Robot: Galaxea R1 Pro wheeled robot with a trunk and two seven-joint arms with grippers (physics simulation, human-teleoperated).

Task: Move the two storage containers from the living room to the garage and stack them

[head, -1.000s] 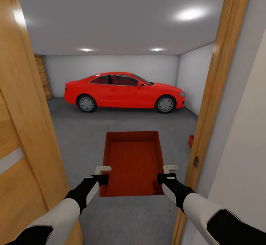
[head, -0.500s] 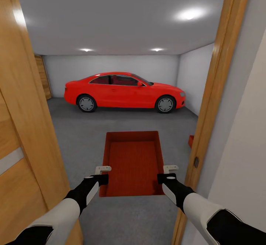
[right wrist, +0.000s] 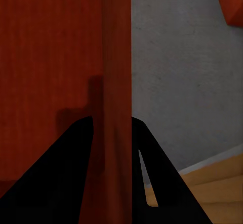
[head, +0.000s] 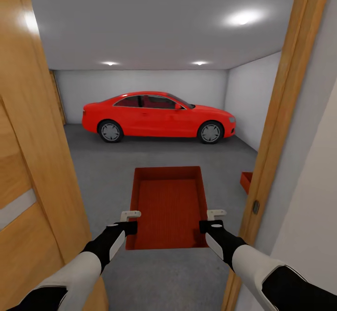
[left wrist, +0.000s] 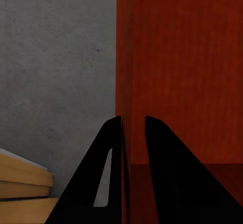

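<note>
Between the door jambs, left claw (head: 131, 222) and right claw (head: 210, 220) each clamped on the storage container's (head: 169, 205) side walls.

The carried bin (head: 169, 205) is seen as orange-red plastic, matt, with thin walls and a finely ribbed bottom. A second bin (head: 246, 181) of the same matt red plastic is seen near the right door frame. The floor (head: 107, 170) is shown as grey concrete, rough, speckled and dull. The door frame (head: 281, 114) and the door (head: 28, 161) are rendered as light wood with a smooth satin finish. The car (head: 158, 116) is finished in glossy red paint. The gripper fingers (left wrist: 167, 178) are shown as plain matt black.
</note>
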